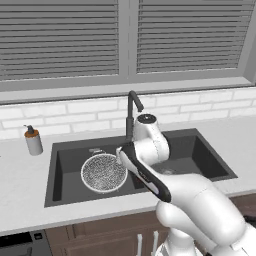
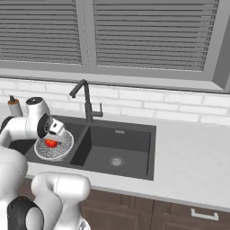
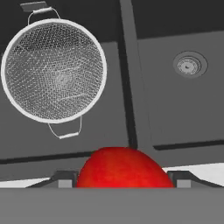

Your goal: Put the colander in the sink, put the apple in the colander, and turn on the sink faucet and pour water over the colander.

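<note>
In the left base view the colander (image 1: 104,173) sits at the centre-left of the frame in the left basin of the sink (image 1: 210,160), with the sink faucet (image 1: 132,112) rising just above the middle and the white arm crossing the lower right. In the right base view the gripper (image 2: 52,138) hangs at the left edge over the colander (image 2: 60,148), the apple (image 2: 51,143) red beneath it. In the hand view the apple (image 3: 123,169) fills the bottom centre, clamped between the two fingertips (image 3: 64,179), while the colander (image 3: 53,71) lies empty at the upper left.

apple (image 3: 122,168) lower half cut off; hand (image 3: 122,180) fingertips barely visible.
</note>
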